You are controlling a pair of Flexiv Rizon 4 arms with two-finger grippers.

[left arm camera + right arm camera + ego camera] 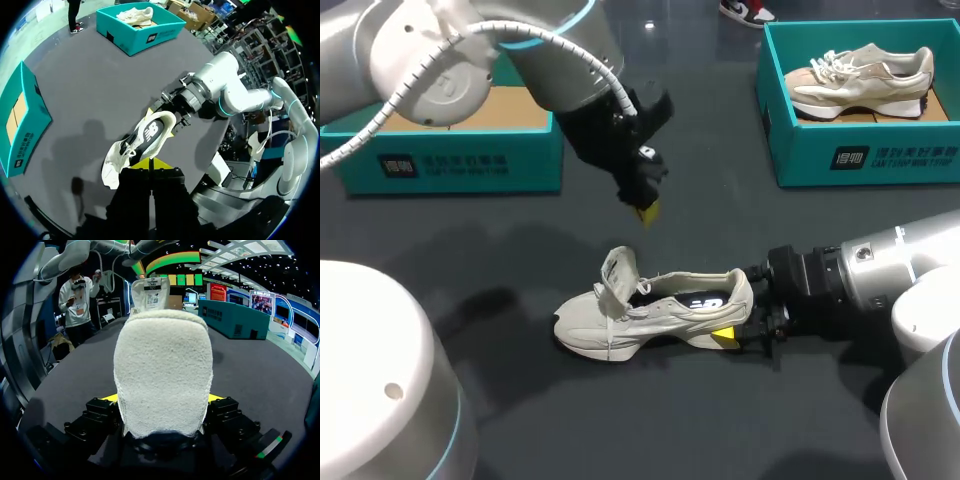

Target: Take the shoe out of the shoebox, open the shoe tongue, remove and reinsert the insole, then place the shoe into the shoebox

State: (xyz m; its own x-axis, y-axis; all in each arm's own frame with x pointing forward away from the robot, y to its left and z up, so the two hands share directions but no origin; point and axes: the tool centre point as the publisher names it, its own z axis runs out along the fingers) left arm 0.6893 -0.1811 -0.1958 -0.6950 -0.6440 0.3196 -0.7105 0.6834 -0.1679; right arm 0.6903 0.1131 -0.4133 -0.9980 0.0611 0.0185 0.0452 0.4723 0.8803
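Observation:
A cream sneaker (pixel 650 312) stands upright on the dark table, toe to the left, with its tongue (pixel 618 272) pulled up. A dark insole (pixel 703 300) shows inside it. My right gripper (pixel 738 322) holds the heel from both sides. In the right wrist view the heel (pixel 161 375) fills the gap between the yellow fingertips (pixel 106 398). My left gripper (pixel 646 208) hangs above and behind the shoe, shut and holding nothing. In the left wrist view its yellow tips (pixel 150 163) meet just over the sneaker (pixel 137 147).
A teal shoebox (pixel 450 155) with a bare cardboard floor stands at the back left. Another teal shoebox (pixel 865 150) at the back right holds a second cream sneaker (pixel 860 78). My right arm (pixel 880 275) lies low across the table's right side.

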